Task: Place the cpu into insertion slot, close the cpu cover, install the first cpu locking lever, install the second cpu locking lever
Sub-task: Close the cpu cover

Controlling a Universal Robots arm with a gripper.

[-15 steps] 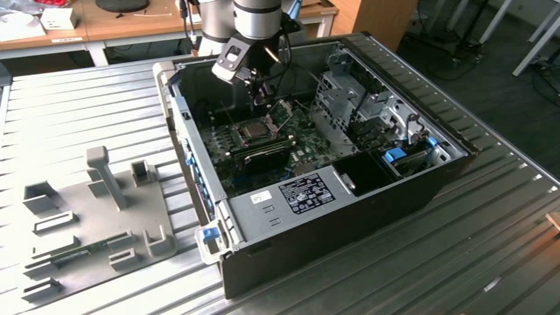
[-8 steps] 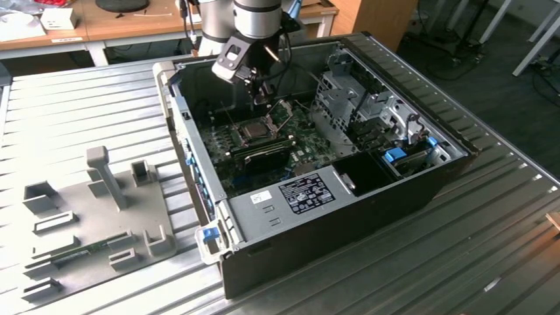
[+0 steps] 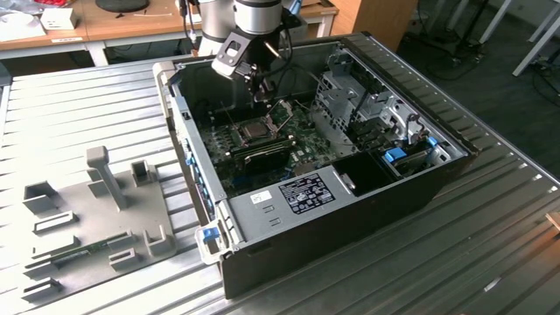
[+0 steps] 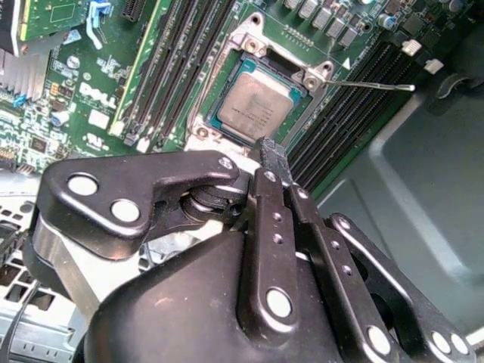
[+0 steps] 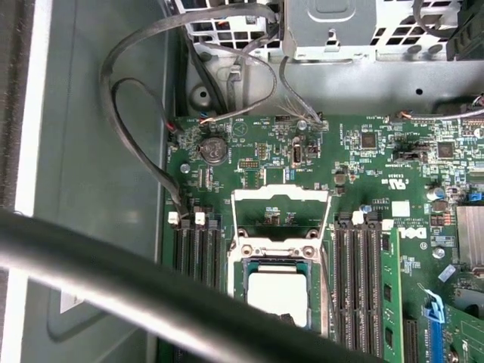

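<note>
The cpu [image 4: 257, 106] lies flat in the insertion slot [image 4: 203, 130], its grey metallic top uncovered; the first wrist view shows the cpu [image 5: 278, 293] too. The cpu cover [image 5: 281, 195] is swung open, and in the exterior view the cpu cover [image 3: 282, 113] stands up beside the insertion slot [image 3: 254, 131]. A thin wire locking lever [image 4: 378, 86] sticks out sideways, free of the socket. My gripper [image 3: 260, 96] hangs inside the case just above the socket. Its fingers [image 4: 271, 155] are shut with nothing between them, the tip close to the cpu's edge.
Long black memory slots [image 5: 361, 280] flank the socket on the green motherboard [image 5: 378, 159]. Grey cables [image 5: 144, 113] loop along the case wall. A metal drive cage [image 3: 350, 98] fills the case on the exterior view's right. A grey fixture plate [image 3: 96, 216] lies on the ribbed table.
</note>
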